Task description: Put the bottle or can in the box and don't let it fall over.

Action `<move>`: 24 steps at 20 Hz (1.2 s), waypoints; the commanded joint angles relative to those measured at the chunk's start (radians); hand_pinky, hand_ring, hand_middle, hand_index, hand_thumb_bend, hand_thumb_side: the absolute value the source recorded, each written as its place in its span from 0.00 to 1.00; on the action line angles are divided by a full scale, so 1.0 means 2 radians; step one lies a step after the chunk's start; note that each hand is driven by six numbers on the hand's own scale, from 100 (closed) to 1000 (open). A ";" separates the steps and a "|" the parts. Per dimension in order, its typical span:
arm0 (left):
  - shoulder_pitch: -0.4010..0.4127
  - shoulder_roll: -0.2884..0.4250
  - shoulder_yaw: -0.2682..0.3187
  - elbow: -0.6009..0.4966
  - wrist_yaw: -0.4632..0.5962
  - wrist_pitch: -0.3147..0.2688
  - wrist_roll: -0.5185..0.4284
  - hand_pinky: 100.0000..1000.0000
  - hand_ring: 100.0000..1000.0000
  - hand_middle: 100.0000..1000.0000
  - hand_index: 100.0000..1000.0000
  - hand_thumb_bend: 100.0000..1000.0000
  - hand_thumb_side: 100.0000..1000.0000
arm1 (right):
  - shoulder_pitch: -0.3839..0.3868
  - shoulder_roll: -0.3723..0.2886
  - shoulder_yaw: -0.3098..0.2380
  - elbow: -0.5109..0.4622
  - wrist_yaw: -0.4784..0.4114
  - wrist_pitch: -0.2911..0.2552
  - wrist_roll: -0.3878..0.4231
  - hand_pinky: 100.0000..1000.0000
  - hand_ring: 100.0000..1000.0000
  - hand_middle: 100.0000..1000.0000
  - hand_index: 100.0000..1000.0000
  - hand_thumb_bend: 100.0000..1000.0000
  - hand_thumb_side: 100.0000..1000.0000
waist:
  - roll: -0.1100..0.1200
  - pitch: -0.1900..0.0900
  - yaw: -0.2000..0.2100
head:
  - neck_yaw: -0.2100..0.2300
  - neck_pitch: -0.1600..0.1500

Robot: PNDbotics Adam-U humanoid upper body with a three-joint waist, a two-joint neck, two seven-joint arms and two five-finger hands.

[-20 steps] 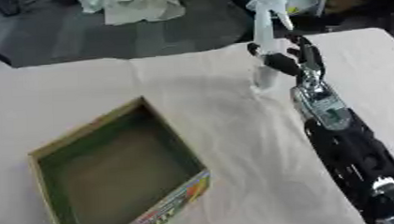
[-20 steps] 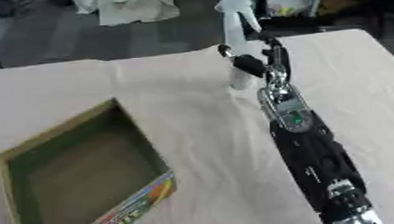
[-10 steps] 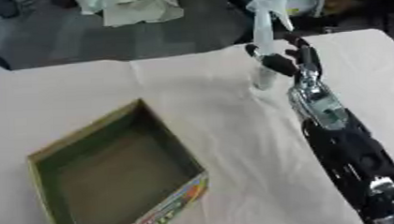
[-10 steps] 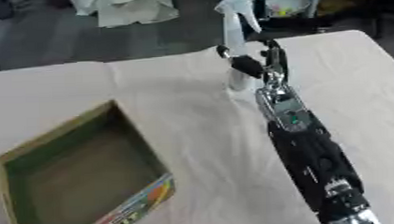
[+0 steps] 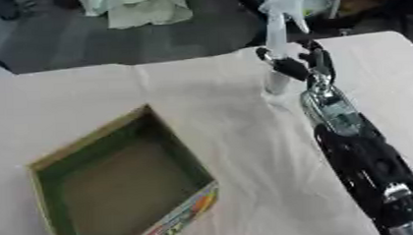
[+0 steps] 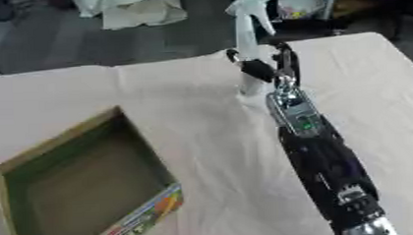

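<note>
A tall white spray bottle (image 5: 278, 36) with a pale trigger head stands upright near the far edge of the cloth-covered table (image 5: 201, 110). My right hand (image 5: 301, 67) is open beside the bottle, its thumb in front of it, the black arm (image 5: 358, 153) stretching back to the lower right. The bottle's lower body is partly hidden behind the fingers. An open cardboard box (image 5: 117, 181) with green inner walls and a colourful printed side sits at the lower left, well apart from the bottle. My left hand does not show.
Beyond the table's far edge lie a dark floor, a heap of pale cloth (image 5: 141, 8) and dark equipment (image 6: 309, 7). Bare cloth lies between the box and the bottle.
The right hand has shifted very slightly beside the bottle; the bottle stays upright in nearly the same spot. The box has not moved.
</note>
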 commanded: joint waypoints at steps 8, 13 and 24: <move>-0.005 0.010 0.003 -0.004 0.002 -0.001 -0.001 0.77 0.76 0.70 0.76 0.54 0.74 | -0.020 -0.003 -0.004 0.005 0.005 -0.002 -0.003 0.65 0.92 0.94 0.83 0.65 0.11 | 0.001 -0.005 0.001 | -0.002 -0.007; -0.006 0.009 0.003 -0.005 0.002 -0.001 -0.002 0.77 0.76 0.70 0.76 0.54 0.74 | -0.025 0.000 -0.003 0.009 0.005 -0.004 -0.005 0.65 0.92 0.94 0.83 0.64 0.10 | 0.002 -0.004 0.002 | -0.003 -0.009; -0.006 0.008 0.003 -0.005 0.002 -0.001 -0.002 0.77 0.75 0.70 0.76 0.54 0.74 | -0.035 0.003 -0.004 0.021 0.006 -0.006 -0.010 0.65 0.91 0.93 0.82 0.62 0.09 | 0.002 -0.003 0.003 | -0.004 -0.010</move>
